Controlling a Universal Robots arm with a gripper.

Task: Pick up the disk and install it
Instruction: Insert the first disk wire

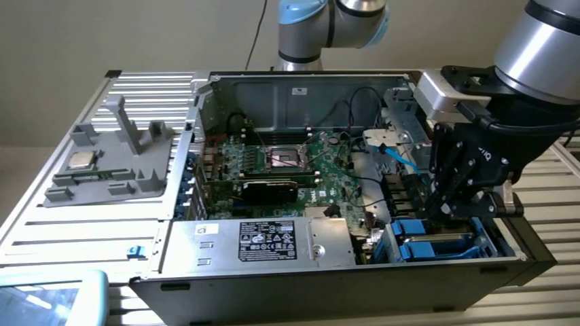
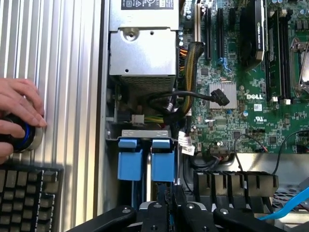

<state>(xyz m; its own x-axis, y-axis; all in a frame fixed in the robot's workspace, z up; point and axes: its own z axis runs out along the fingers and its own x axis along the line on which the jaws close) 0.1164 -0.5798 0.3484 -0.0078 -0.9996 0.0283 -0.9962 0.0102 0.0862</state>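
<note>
The disk (image 2: 163, 162) stands on edge in the drive bay at the case's front corner, its bright blue frame tab facing the wrist camera. A second blue-framed tab (image 2: 130, 159) sits right beside it in the same bay. My gripper (image 2: 166, 205) is directly over the disk, its black fingers drawn close together on the thin edge that runs up from the tab. In the exterior view my gripper (image 1: 450, 214) reaches down into the blue bay (image 1: 435, 244) on that view's right.
A grey power supply box (image 1: 263, 241) with a black label lies beside the bay. The motherboard (image 1: 290, 163) and loose black cables (image 2: 183, 99) fill the case. A processor chip (image 1: 81, 161) rests on a grey fixture. A person's hand (image 2: 19, 113) rests on a blue-ringed button near a keyboard (image 2: 24, 198).
</note>
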